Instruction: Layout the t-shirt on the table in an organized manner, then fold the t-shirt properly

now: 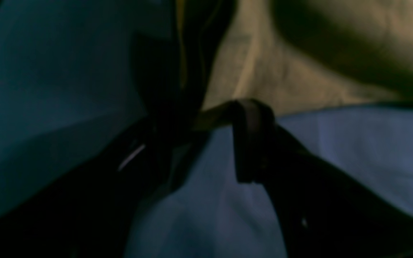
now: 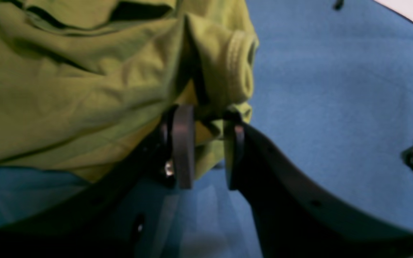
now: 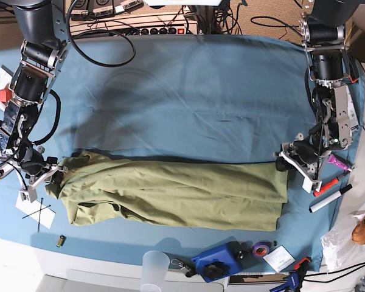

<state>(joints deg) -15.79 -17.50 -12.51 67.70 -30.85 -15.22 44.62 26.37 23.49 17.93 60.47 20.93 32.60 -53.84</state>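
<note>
My right gripper [image 2: 206, 143] sits at one short end of the t-shirt [image 3: 170, 194], its jaws parted with a bunched fold of olive cloth and a ribbed sleeve cuff [image 2: 240, 64] lying in the gap between them; the pads look close to the fabric, but I judge this a loose straddle, not a firm clamp, since daylight shows between the inner pad and the cloth. My left gripper [image 1: 206, 143] is at the opposite short end, its jaws spread, one finger hooked just at the hem edge where olive meets blue; the view there is dark and blurred, so I cannot say whether that finger touches the cloth or only hovers beside it. From both grippers outward, the shirt runs as one long band across the near half of the table [image 3: 188, 91], already doubled lengthwise, its long axis lying straight along the line that joins my two arms. So each arm owns an end: the sleeve and shoulder end is mine on the right, the squared hem end mine on the left, and neither is nearer to the middle. The far half of the table is bare blue cloth. In my judgement the next fold has to bring one short end along that axis toward the other, so the grip must be even across the band's width or the layers will skew.
</note>
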